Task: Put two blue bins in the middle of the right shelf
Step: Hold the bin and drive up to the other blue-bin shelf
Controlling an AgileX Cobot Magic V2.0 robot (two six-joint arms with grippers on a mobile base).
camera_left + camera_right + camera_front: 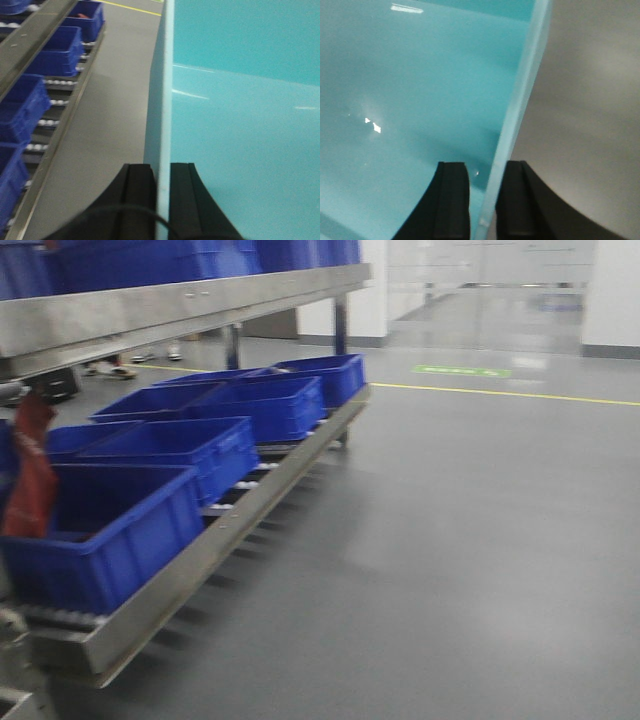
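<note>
A pale blue bin fills both wrist views and does not show in the front view. In the left wrist view my left gripper [162, 167] is shut on the bin's [240, 125] left wall, one finger outside and one inside. In the right wrist view my right gripper [486, 167] is shut on the bin's [420, 100] right rim in the same way. Grey floor shows beyond each wall. A rack level with a broad steel front rail [180, 305] stands at the upper left of the front view; I cannot tell whether it is the right shelf middle.
Several dark blue bins [170, 445] sit on the rack's low roller level [200, 560] at the left, also seen as dark bins [55, 50] in the left wrist view. A red object [30, 470] hangs at one bin. Grey floor [450, 540] spreads to the right, crossed by a yellow line [500, 392].
</note>
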